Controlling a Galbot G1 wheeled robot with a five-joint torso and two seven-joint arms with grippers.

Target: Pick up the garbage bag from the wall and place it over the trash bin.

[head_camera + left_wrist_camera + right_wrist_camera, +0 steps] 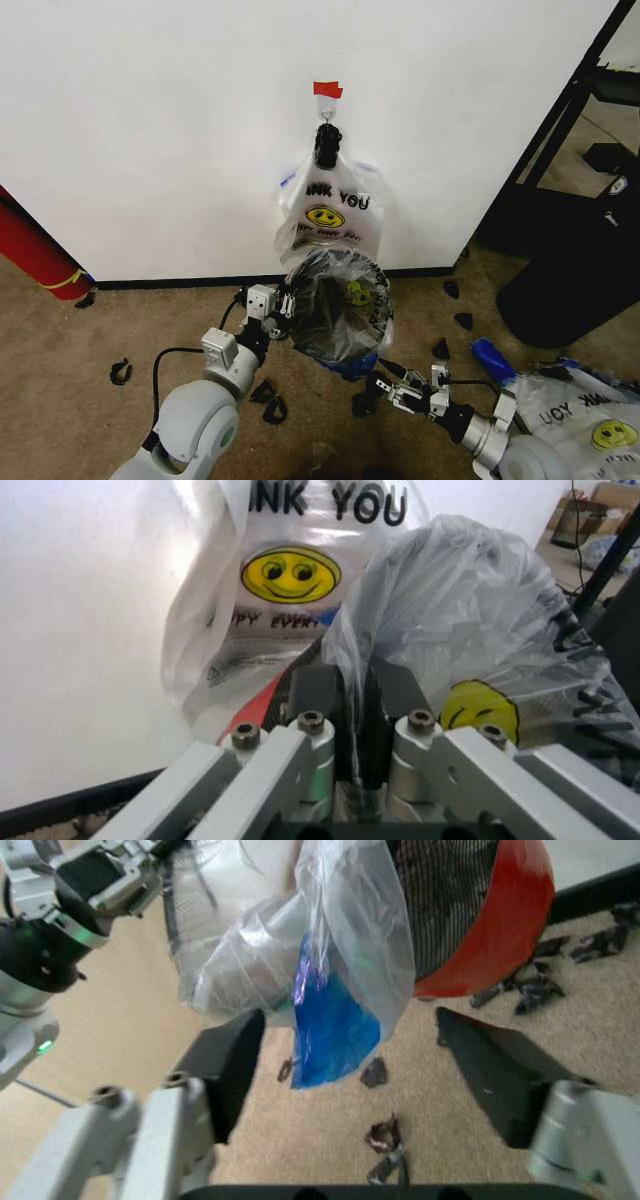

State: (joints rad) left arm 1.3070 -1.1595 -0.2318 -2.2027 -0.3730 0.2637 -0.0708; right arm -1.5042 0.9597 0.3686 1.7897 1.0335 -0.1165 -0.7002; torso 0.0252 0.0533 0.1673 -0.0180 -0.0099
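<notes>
garbage bag (340, 300): already draped over the trash bin (345, 325), below the wall hook; blue handle strip (330, 1020) hanging loose off the rim toward the carpet.
trash bin: tipped, mouth facing up and out from the wall (150, 120), red base (500, 922) showing; probably tilted by the pull on the plastic.
left gripper (283, 304): at bin's left rim, jaws together, clamped on a pleat of the bag film (360, 705); likely holding the edge stretched over the rim.
right gripper (382, 392): low over the carpet just in front of the bin, jaws apart, gripping nothing; lined up with the dangling blue strip, seemingly ready to catch that side.
spare bags (325, 210): more alike bags on the hook, right above the bin.
stage: judged late, bag on, near-side rim not yet tucked.
</notes>
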